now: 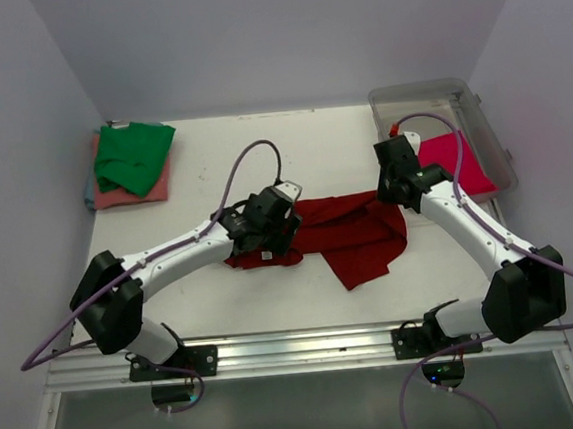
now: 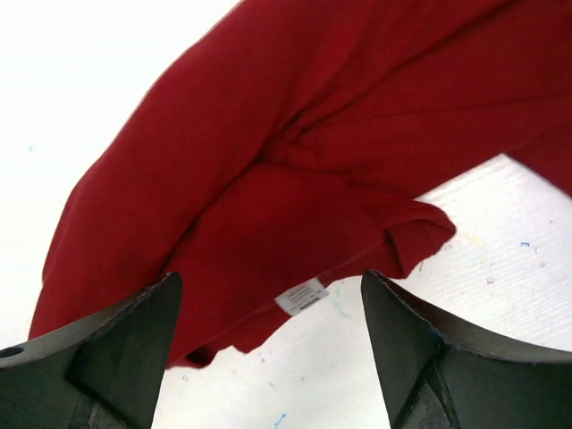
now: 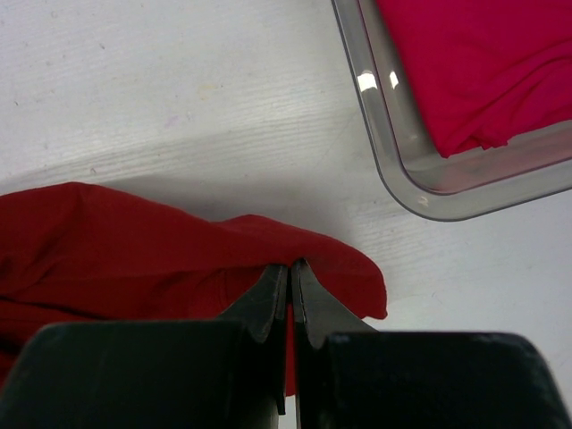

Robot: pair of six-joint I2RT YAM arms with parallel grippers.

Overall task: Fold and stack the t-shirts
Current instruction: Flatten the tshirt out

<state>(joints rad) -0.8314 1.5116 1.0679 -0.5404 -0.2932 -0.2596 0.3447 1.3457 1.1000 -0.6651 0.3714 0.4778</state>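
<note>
Dark red t-shirt: the large dark red cloth t-shirt (image 1: 353,234) lies crumpled and unfolded at the middle of the flat white table (image 1: 330,140), between the two arms, with one flap reaching toward the near edge.
Left gripper: the left gripper (image 1: 272,238) sits over the left end of the dark red t-shirt. In the left wrist view its jaws are spread wide apart (image 2: 268,295), and the black fingers (image 2: 116,349) straddle the hem without holding it.
Label: a small white sewn label (image 2: 301,296) shows on the shirt edge between the spread fingers.
Right gripper: the right gripper (image 1: 395,197) is at the right end of the dark red t-shirt. In the right wrist view its jaws are pressed together (image 3: 289,273) on a raised fold of the cloth (image 3: 134,250), with a thin strip of red showing between the fingers.
Tub: the clear plastic rectangular tub (image 1: 421,89) stands at the far right corner of the table; its rounded corner (image 3: 393,170) lies near the pinched fold but apart from it.
Pinkish-red t-shirt: the bright pinkish-red cloth t-shirt (image 1: 454,160) lies inside the tub (image 3: 483,63).
Stack: at the far left corner, the green cloth t-shirt (image 1: 134,156) lies on top of the salmon pink cloth t-shirt (image 1: 129,191), well apart from both grippers.
</note>
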